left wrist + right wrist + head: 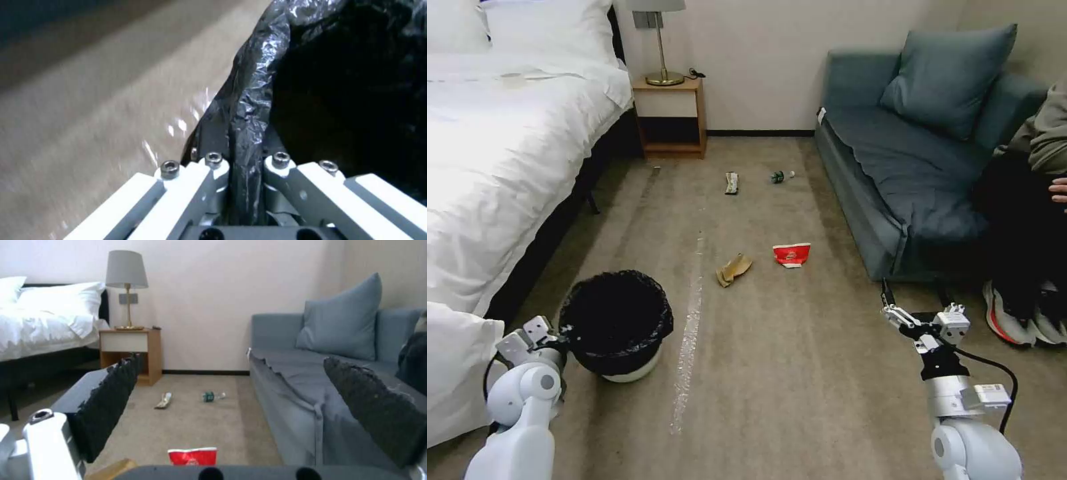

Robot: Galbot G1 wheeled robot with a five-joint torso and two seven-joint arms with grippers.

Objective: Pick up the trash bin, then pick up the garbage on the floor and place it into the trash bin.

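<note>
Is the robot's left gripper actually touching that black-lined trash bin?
Touching. The left wrist view shows the left gripper closed on the trash bin, its bagged rim pinched between the fingers. The head view agrees.

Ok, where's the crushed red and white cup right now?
In the head view the crushed cup lies on the carpet mid-floor, right of the crumpled brown paper and just left of the sofa's near corner.

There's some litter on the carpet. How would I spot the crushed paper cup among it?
Start at the blue sofa and look at the carpet off its near front corner. The crushed cup lies there, right of the crumpled brown paper. It is the only red-and-white piece; the wrapper and bottle lie farther back.
</note>
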